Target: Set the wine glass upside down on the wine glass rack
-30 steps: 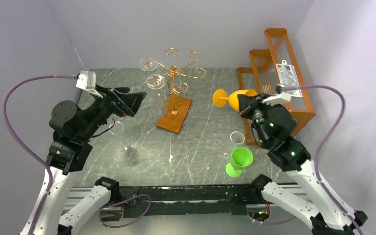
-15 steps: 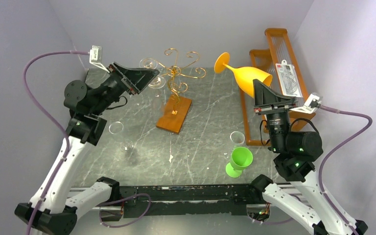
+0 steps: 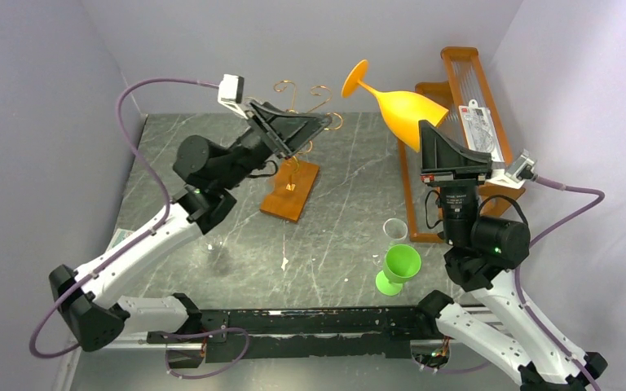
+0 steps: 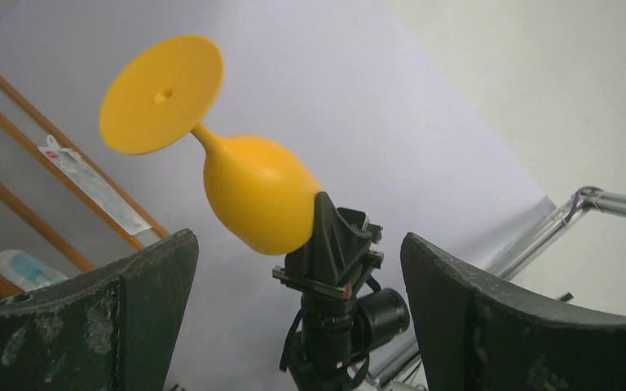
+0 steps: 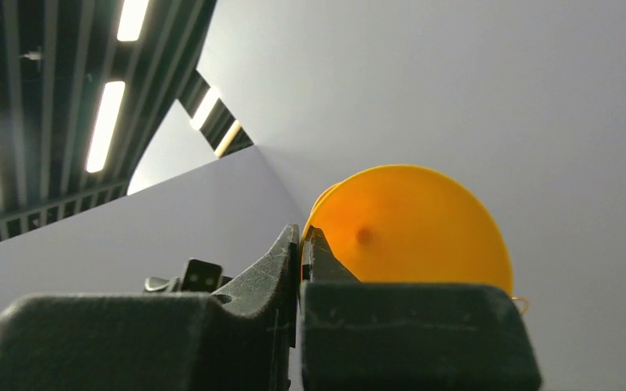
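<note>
The orange wine glass (image 3: 399, 106) hangs high at the far right, foot tilted up-left, pinched at the bowl's edge by the right gripper (image 3: 422, 130), its jaws nearly closed. So thin a hold could slip; the wide-open left gripper (image 3: 318, 122) crowds the wine glass rack (image 3: 290, 189), risking a collision.

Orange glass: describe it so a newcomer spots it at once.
Start at the orange shelf on the right of the table; the right hand is raised beside it. The orange glass is pinched by its rim in that hand, foot tilted up. Unlike the green glass on the table, it's orange and in the air.
</note>
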{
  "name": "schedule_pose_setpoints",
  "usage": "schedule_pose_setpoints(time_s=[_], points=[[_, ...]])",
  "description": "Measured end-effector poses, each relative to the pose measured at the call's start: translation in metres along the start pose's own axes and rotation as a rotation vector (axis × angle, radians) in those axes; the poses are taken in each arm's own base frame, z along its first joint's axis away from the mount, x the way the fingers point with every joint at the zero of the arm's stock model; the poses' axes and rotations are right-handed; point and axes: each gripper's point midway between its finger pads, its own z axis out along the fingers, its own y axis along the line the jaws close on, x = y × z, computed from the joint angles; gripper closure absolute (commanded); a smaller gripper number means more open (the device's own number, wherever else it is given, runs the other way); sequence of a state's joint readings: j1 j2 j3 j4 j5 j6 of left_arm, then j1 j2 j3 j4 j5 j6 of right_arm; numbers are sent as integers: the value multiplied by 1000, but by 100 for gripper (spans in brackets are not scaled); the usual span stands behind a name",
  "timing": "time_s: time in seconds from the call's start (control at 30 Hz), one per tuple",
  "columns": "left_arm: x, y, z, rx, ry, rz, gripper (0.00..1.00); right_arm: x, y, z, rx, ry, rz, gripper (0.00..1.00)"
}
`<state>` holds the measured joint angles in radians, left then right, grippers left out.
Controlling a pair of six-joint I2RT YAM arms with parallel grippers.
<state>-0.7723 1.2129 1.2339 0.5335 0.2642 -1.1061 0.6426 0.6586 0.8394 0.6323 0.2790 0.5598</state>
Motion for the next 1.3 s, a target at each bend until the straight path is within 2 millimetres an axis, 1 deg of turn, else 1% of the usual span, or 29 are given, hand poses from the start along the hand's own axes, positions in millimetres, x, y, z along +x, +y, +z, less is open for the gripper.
schedule_pose_setpoints(time_s=[0.07,0.2,0.3,0.47,0.57,0.63,0.73,0.8,0.93,1.03,1.1,1.3], points=[[9,3,10,-7,-17,-7,15,0,4,1,-19,-3,21,100],[24,4,33,-12,-60,-3,21,-4,13,1,-55,-12,58,100],[36,2,43,-2,-95,-8,21,-6,18,0,-74,-14,82,100],[50,-1,54,22,-150,-43,19,-3,21,-5,-92,2,123,100],[56,1,61,22,-174,-60,20,0,23,-9,-103,15,151,100],[56,3,65,17,-195,-66,24,-1,23,-13,-108,16,169,100],[50,3,67,25,-243,-73,39,-1,26,-17,-120,20,195,100],[45,-1,67,45,-277,-76,45,-4,29,-19,-132,19,211,100],[34,-12,66,104,-340,-82,56,-7,34,-24,-155,23,240,100],[33,-14,66,120,-355,-78,63,-8,37,-26,-165,27,262,100],[33,-13,66,125,-359,-73,67,-7,38,-27,-169,29,273,100],[36,-9,68,127,-366,-52,70,-6,38,-28,-172,33,295,100]])
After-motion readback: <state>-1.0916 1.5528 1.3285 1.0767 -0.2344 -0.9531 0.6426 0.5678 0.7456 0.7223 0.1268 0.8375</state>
